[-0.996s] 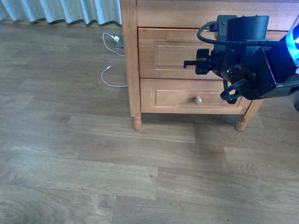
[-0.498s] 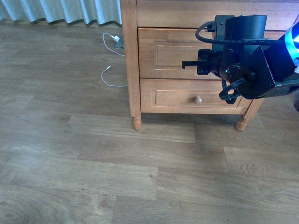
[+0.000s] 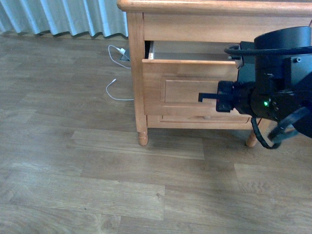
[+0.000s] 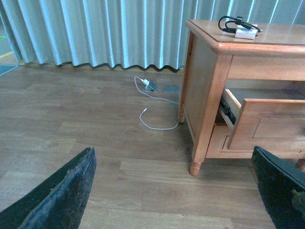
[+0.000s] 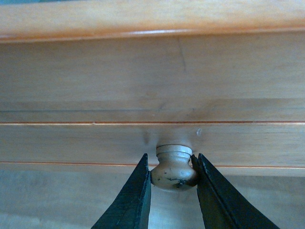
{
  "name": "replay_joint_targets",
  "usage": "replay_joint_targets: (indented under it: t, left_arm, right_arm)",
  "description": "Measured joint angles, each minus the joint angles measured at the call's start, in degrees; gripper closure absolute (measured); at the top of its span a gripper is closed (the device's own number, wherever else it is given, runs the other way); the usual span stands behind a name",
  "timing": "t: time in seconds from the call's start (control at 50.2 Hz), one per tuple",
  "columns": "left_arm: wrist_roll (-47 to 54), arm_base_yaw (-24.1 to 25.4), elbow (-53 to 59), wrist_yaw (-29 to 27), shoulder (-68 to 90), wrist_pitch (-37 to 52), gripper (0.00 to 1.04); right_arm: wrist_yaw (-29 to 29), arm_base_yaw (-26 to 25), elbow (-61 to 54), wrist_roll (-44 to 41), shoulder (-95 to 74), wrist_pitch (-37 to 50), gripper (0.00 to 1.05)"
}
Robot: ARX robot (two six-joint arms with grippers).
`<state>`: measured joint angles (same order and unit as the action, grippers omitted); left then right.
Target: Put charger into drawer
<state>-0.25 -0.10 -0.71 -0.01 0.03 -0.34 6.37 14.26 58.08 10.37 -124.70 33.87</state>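
Note:
The charger (image 4: 244,32), a white block with a coiled black cable, lies on top of the nightstand (image 4: 209,71) in the left wrist view; the front view does not show it. The taller drawer (image 3: 180,85) stands pulled partly out, its pale interior showing; it also shows in the left wrist view (image 4: 271,129). My right gripper (image 3: 205,97) is shut on the drawer knob (image 5: 174,169), one finger on each side. My left gripper (image 4: 174,200) is open and empty above the floor, well left of the nightstand.
The shorter drawer (image 3: 195,119) sits shut below the open one. A long white cable with a plug (image 3: 117,78) lies on the wooden floor left of the nightstand, also in the left wrist view (image 4: 155,107). Curtains (image 3: 63,14) hang behind. The nightstand leg (image 3: 142,138) stands at the front left.
The taller drawer has slid out towards me with my right gripper shut on its knob. The front view now sits higher and shows the nightstand's top edge.

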Motion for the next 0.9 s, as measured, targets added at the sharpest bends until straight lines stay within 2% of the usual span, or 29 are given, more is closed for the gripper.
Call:
replay_joint_targets:
  t: [0.378, 0.478, 0.538, 0.637, 0.777, 0.896]
  left_arm:
    - [0.0, 0.0, 0.0, 0.0, 0.0, 0.0, 0.06]
    - [0.0, 0.0, 0.0, 0.0, 0.0, 0.0, 0.06]
    - [0.0, 0.0, 0.0, 0.0, 0.0, 0.0, 0.06]
    - [0.0, 0.0, 0.0, 0.0, 0.0, 0.0, 0.06]
    - [0.0, 0.0, 0.0, 0.0, 0.0, 0.0, 0.06]
    - [0.0, 0.0, 0.0, 0.0, 0.0, 0.0, 0.06]
  right_arm:
    - [-2.1, 0.4, -17.0, 0.7, 12.4, -1.7, 0.82]
    - [-1.9, 0.3, -18.7, 1.0, 13.4, -1.3, 0.69]
    - [-1.6, 0.3, -20.8, 1.6, 14.8, -2.1, 0.55]
    - [-2.1, -0.1, -22.0, 2.6, 18.3, -4.3, 0.38]
    - [-3.9, -1.8, -23.7, 3.5, 31.5, -8.5, 0.06]
    - [-4.9, -3.5, -24.2, 2.9, 38.8, -11.5, 0.08]
